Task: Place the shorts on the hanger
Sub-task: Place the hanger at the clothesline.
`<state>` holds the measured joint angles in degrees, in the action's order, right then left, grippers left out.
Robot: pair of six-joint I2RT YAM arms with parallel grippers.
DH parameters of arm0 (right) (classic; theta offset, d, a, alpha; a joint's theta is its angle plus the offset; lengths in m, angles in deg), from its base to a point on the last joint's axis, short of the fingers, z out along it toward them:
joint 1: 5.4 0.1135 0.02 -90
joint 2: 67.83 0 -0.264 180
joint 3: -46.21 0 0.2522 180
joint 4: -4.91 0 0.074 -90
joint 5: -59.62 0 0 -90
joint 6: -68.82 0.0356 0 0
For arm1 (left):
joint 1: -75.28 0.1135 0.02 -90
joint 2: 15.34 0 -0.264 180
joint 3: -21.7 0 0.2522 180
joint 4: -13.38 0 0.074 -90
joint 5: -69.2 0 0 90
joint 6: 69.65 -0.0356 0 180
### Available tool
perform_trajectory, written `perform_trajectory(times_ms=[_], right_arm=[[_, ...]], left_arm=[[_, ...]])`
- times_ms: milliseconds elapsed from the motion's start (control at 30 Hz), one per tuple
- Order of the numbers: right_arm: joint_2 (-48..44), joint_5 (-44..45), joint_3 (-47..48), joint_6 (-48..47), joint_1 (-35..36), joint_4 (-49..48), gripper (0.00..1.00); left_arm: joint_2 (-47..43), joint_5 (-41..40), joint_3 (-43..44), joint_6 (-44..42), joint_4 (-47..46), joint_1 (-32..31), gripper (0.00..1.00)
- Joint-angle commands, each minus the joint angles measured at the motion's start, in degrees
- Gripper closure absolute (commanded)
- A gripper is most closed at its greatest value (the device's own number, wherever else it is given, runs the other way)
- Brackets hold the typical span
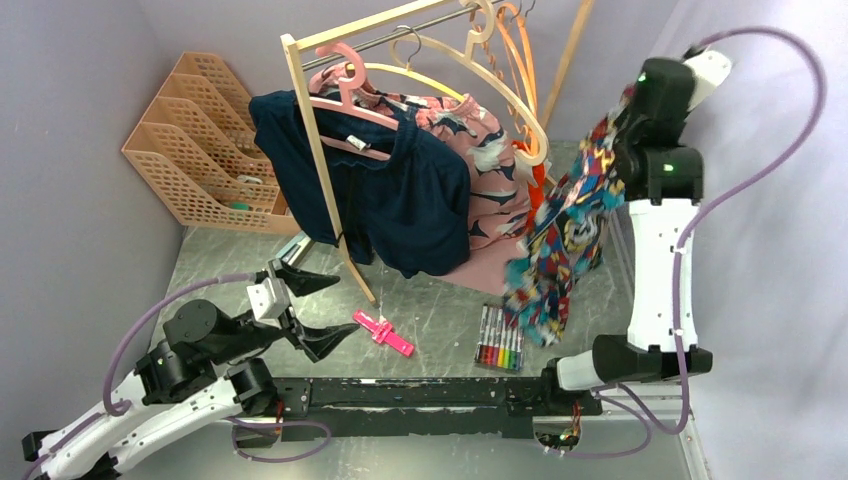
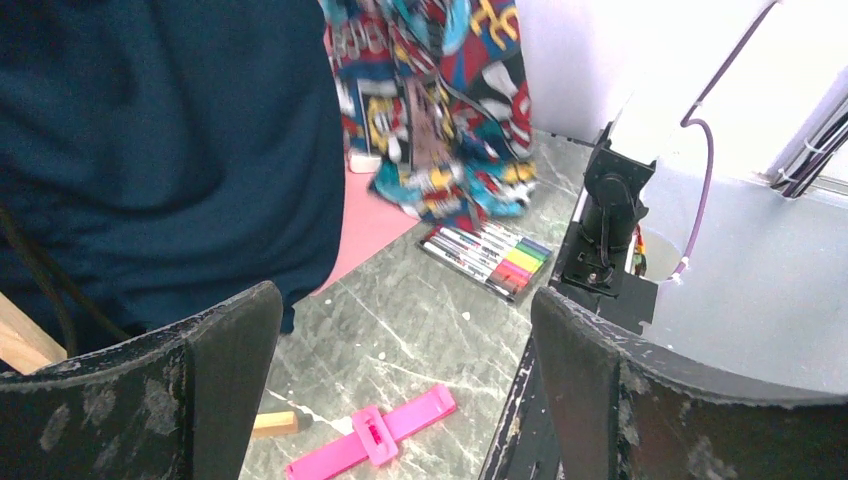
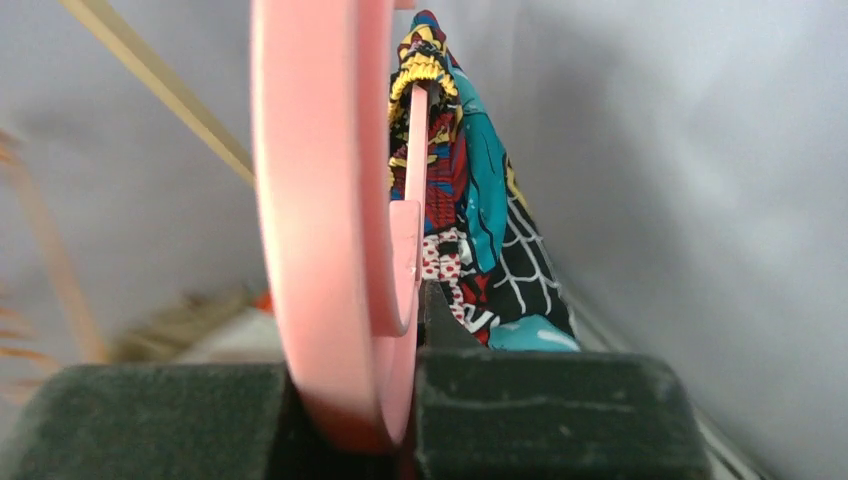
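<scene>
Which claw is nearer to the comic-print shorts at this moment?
Right. The right claw is shut on the pale-pink hanger carrying the comic-print shorts, raised high. The left claw stands open, well above the table's left side, apart from them.

1 shorts [image 1: 560, 240], 2 other garments [image 1: 400, 190], 1 marker pk [image 1: 498, 340], 1 clip [image 1: 383, 333], approx. 4 file trays [image 1: 190, 150].

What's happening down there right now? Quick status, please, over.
Right claw shut on hanger, up high. Shorts hang from it. Left claw open, empty, well above the table. Rack and markers close by.
</scene>
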<state>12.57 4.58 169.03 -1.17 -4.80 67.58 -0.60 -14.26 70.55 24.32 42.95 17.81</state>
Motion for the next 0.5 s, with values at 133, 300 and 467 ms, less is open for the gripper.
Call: perform_trajectory(times_ms=[133, 300, 467], right_arm=[[-5.4, -1.8, 7.0, -6.0, 1.9, -9.4, 1.00], [-7.7, -0.8, -9.2, -4.5, 0.9, -8.0, 1.00], [-6.8, -8.0, 1.0, -5.2, 0.4, -10.0, 1.00]], left_arm=[[-2.0, -2.5, -1.3, 0.2, -2.7, 0.3, 0.02], [-0.9, -1.8, -2.3, 0.3, -2.9, 0.3, 0.02], [-1.5, -2.4, -3.0, 1.3, -0.5, 0.3, 0.03]])
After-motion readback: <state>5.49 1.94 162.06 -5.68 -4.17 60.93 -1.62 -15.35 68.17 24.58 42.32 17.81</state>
